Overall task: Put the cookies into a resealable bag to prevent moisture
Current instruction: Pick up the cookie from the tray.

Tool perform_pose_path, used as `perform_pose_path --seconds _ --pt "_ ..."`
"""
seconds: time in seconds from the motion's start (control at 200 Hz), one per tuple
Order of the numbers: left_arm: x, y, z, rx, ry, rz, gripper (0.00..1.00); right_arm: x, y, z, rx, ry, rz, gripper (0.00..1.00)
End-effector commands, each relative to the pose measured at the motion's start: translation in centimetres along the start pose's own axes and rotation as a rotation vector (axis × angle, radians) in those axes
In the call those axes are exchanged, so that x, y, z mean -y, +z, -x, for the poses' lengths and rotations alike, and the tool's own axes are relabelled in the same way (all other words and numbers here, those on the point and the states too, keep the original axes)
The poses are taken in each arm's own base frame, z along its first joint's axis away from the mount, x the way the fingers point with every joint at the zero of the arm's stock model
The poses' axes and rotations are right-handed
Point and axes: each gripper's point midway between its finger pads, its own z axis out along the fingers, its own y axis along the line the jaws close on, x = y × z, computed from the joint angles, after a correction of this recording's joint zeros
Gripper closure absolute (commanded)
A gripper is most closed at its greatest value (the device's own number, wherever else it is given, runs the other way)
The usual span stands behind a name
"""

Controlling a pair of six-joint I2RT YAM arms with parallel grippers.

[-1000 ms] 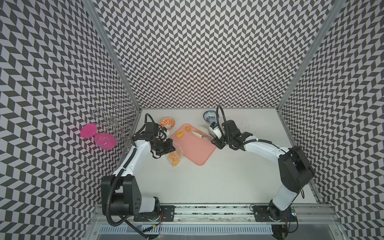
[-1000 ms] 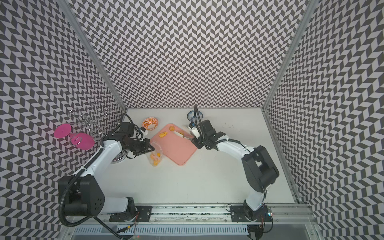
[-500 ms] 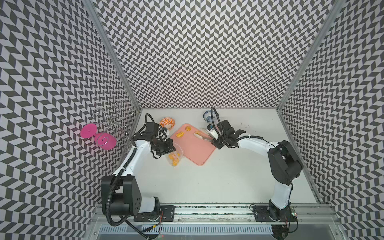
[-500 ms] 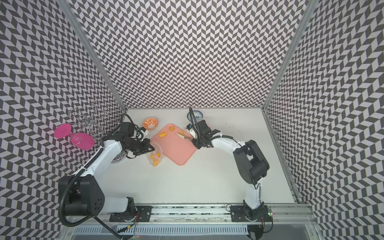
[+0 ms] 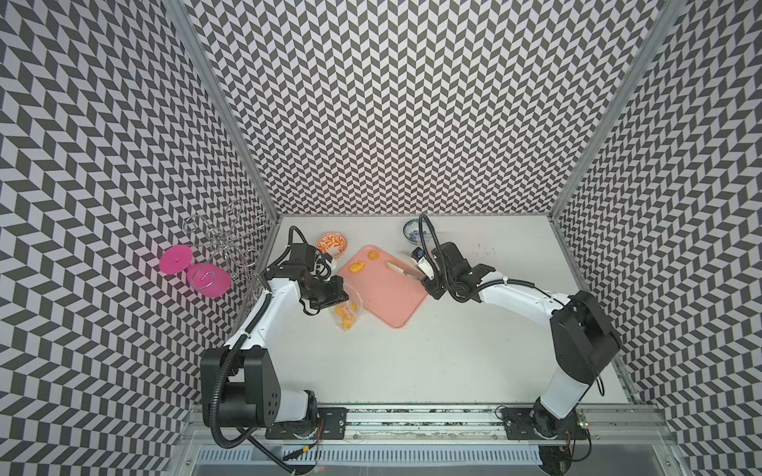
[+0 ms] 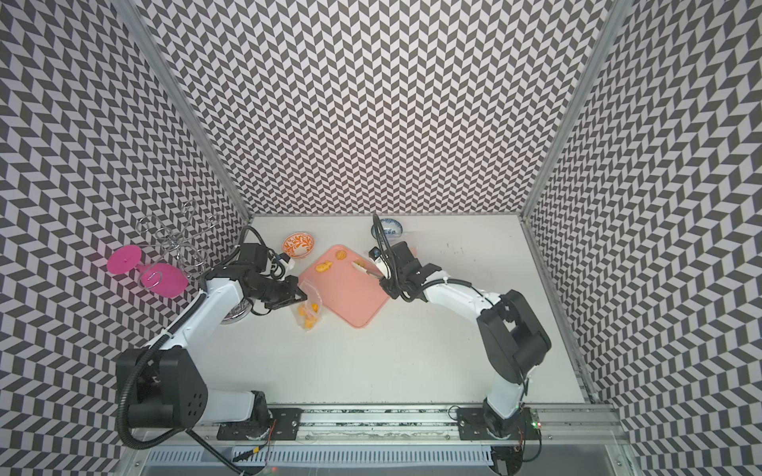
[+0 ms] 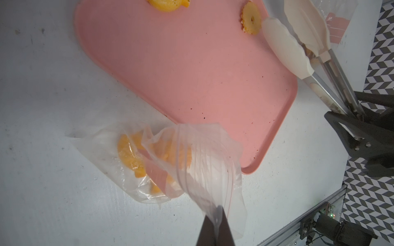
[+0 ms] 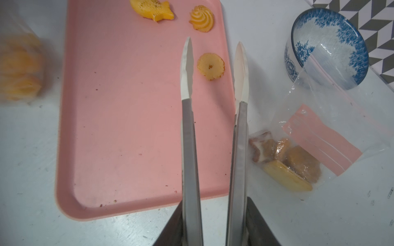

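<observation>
1. Cookies, small yellow-orange biscuits: three loose at the far end of the pink plastic tray (image 8: 128, 132), namely a fish-shaped cookie (image 8: 151, 9), a piped swirl cookie (image 8: 201, 18) and a round frilled cookie (image 8: 210, 66) with a hole in its middle. Several more already inside the clear resealable plastic bag (image 7: 191, 153), slumped on the white tabletop (image 5: 453, 350) just beside the tray's edge.
2. Left gripper (image 7: 215, 213) pressed together on that bag's rim, lifting one side only. Mouth crumpled and folded over. Likely trouble: too narrow an opening, and a cookie glancing off the plastic onto the table.
3. Right gripper (image 8: 214, 213) clamped round the handles of steel tongs with white tips (image 8: 187, 138). Tips spread, with the round frilled cookie between them as seen from the right wrist. Contact impossible to tell.
4. Risks at pickup: too hard a squeeze and a crumbled biscuit. Or smooth tips on a thin edge, and a cookie flicked over the low rim close by.
5. Second clear bag with a pink strip (image 8: 319, 144), holding brown and yellow cookies, just beside the tray near the tongs. Top over or against a blue-and-white ceramic bowl (image 8: 332, 42), cannot tell which. Easy to snag with the outer tong arm.
6. Orange-patterned bowl (image 5: 332, 244) near the left wrist. Pink glasses (image 5: 194, 272) on a wire rack (image 5: 222, 239) by the left wall, well apart. Bare tray between tongs and held bag, with nothing on that route but the left gripper itself at the mouth.
</observation>
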Motion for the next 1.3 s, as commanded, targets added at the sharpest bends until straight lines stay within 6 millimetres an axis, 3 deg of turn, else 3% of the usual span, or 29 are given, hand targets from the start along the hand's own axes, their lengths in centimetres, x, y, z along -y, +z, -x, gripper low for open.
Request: perform_pose_path --seconds 0.0,0.24,0.431,0.987,1.142,1.292 --pt "0.3 0.0 0.1 0.001 0.017 -0.006 1.0 -0.9 -0.8 1.4 0.072 0.001 0.012 0.62" --pt "0.3 0.0 -0.1 0.001 0.024 -0.004 1.0 -0.4 1.5 0.3 -0.017 0.005 -0.009 0.62" --pt "0.2 0.1 -0.2 0.0 0.027 -0.002 1.0 0.3 2.0 0.6 -0.031 0.019 -0.046 0.62" --pt "0.1 0.3 -0.3 -0.006 0.032 -0.002 1.0 -0.2 4.7 1.9 -0.04 0.006 0.002 0.62" --pt "0.0 0.3 -0.3 -0.007 0.032 -0.001 1.0 -0.3 5.1 2.0 -0.047 -0.001 0.009 0.64" --pt "0.1 0.4 0.0 -0.003 0.032 -0.003 1.0 -0.1 4.2 2.3 -0.038 -0.006 0.0 0.68"
